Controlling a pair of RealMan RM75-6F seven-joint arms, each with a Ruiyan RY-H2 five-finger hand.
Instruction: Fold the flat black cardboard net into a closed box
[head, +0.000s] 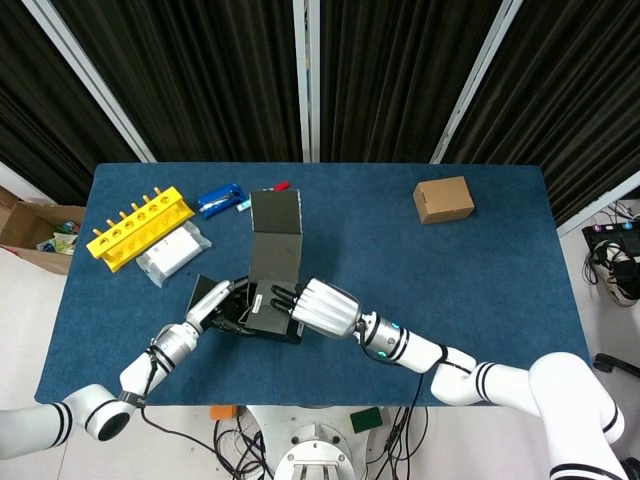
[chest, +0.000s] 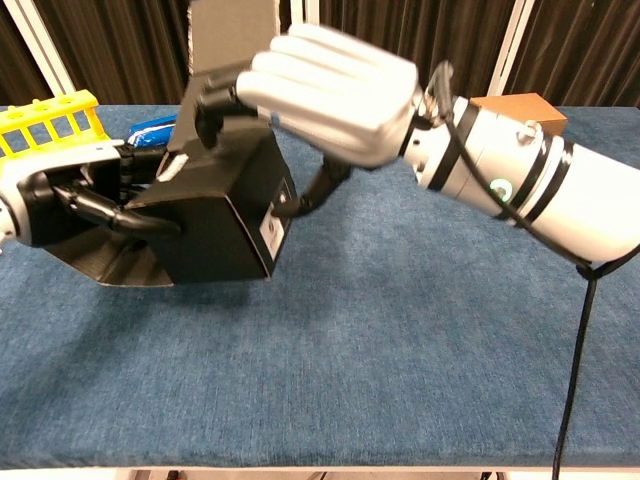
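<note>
The black cardboard box (head: 272, 318) (chest: 225, 230) is partly folded and sits low over the blue table near its front edge. Its long lid flap (head: 275, 240) (chest: 232, 35) stands upright behind it. Another flap (chest: 110, 268) hangs above the table at the left. My left hand (head: 215, 305) (chest: 70, 195) grips the box's left side, its fingers wrapped around the wall. My right hand (head: 322, 308) (chest: 340, 95) holds the box from the right, its fingers curled over the top edge and the thumb against the right side face.
A yellow rack (head: 140, 228) (chest: 45, 115), a white packet (head: 172, 250) and a blue object (head: 222, 198) (chest: 155, 130) lie at the back left. A red-tipped pen (head: 282, 186) peeks out behind the flap. A brown box (head: 443, 199) (chest: 520, 105) stands at the back right.
</note>
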